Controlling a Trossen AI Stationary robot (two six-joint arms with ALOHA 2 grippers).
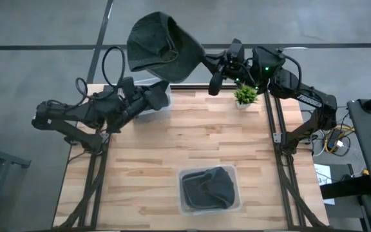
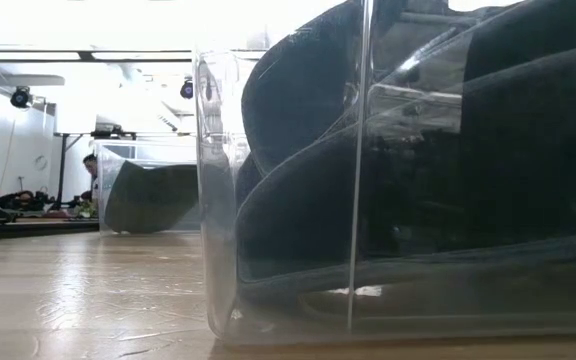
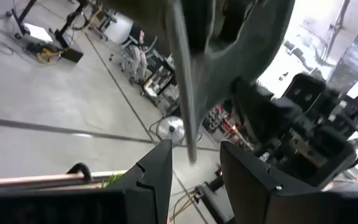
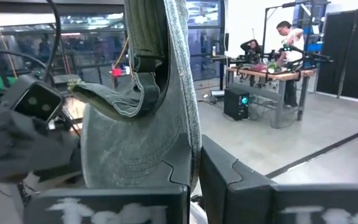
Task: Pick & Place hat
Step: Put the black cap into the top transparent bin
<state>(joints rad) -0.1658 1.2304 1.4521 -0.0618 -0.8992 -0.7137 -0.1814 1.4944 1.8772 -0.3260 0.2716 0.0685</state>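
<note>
A grey-green cap (image 1: 160, 45) hangs in the air beyond the table's far edge, held up by my right gripper (image 1: 205, 62), which is shut on it. In the right wrist view the cap (image 4: 142, 106) shows its stitched brim and back strap. My left gripper (image 1: 162, 95) is open over the table's far left part, below the cap. In the left wrist view its fingers (image 3: 161, 168) stand apart, with the cap's edge (image 3: 182, 93) hanging ahead of them, untouched. A second, dark hat (image 1: 208, 188) lies in a clear bin near the table's near edge. My right gripper pinches the cap's brim at its edge (image 4: 191, 140) between the two fingers (image 4: 229, 174), coming level from the table's right side. The cap is lifted clear of the table and stretches away from the fingers toward the left, its crown farthest from them.
The clear bin (image 1: 209, 207) with the dark hat stands near the near edge and fills the low view (image 2: 368, 200). Another clear bin (image 2: 148, 195) stands at the far left under my left gripper. A small potted plant (image 1: 245, 96) stands at the far right. People work in the room behind.
</note>
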